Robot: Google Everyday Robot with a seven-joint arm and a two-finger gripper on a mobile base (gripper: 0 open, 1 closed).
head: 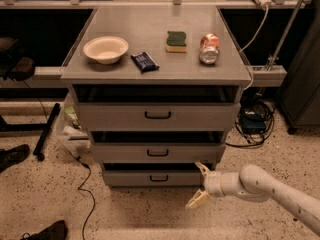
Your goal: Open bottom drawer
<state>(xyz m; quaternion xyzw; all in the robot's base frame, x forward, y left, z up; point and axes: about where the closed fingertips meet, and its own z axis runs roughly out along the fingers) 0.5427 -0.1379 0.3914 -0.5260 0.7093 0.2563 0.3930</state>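
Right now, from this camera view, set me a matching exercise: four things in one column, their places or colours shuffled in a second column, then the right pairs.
Things
1. bowl
2. can
3. bottom drawer
4. gripper

Descriptions
A. red and silver, on the right side of the cabinet top
B. open, low down by the right end of the lowest drawer front
C. cream, on the left side of the cabinet top
D. grey, lowest of three, with a small black handle

Pairs: 1-C, 2-A, 3-D, 4-B.
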